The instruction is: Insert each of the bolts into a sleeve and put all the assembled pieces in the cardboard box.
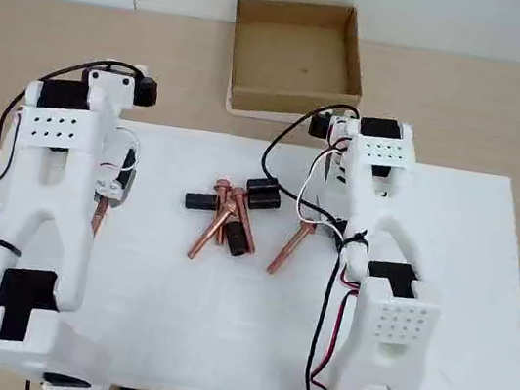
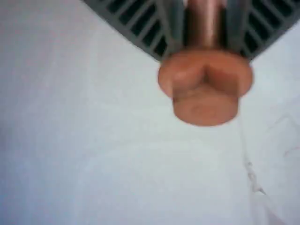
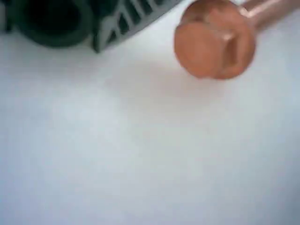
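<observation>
Close up, the left gripper (image 2: 205,23) pinches a bolt (image 2: 205,89) by its shaft, head outward. The right wrist view shows a sleeve (image 3: 51,18) and a second bolt (image 3: 215,44) just beside the right gripper (image 1: 330,228); its grip cannot be told. From above, the box (image 1: 296,62) lies beyond both grippers.

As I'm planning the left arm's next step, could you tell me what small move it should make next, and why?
Probably carry the bolt in the left gripper toward the loose sleeves at mid-table. The bolt is clamped with no sleeve visible on it, and the sleeves lie free among the other bolts, so mating likely comes before boxing.
</observation>
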`<state>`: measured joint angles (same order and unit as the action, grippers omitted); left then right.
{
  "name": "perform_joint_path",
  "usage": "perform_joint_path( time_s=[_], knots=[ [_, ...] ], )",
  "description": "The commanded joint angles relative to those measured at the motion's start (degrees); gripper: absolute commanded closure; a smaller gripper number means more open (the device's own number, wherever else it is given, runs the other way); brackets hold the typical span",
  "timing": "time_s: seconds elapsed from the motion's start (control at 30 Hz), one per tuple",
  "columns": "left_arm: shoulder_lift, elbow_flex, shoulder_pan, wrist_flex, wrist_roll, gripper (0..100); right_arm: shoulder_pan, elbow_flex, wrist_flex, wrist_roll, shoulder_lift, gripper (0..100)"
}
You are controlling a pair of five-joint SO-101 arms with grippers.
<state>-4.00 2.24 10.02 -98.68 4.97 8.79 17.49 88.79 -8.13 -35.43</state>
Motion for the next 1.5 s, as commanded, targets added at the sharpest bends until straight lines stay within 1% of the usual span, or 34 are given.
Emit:
perform_joint_path(
  time_s=[0.0,0.03,0.27,0.57,0.7,1.47],
  knots=[
    [2.7,-0.2,0.2,0.7,0.5,99,0.1,0.5,1.0,-0.7,-1.8,89.0],
    [2.7,-0.2,0.2,0.7,0.5,99,0.1,0.9,1.7,-0.8,-1.8,87.4],
    [3.0,-0.3,0.2,0.8,0.5,99,0.6,1.8,4.0,-0.8,-1.6,88.3],
    [3.0,-0.3,0.0,0.8,0.5,99,0.7,2.2,8.0,-0.9,5.5,87.4],
    [3.0,-0.3,0.0,0.8,0.5,99,0.6,2.1,8.7,-0.9,6.2,83.0],
    [2.6,-0.2,0.2,1.5,0.5,99,0.3,1.9,8.7,-0.8,4.1,82.9]
  ],
)
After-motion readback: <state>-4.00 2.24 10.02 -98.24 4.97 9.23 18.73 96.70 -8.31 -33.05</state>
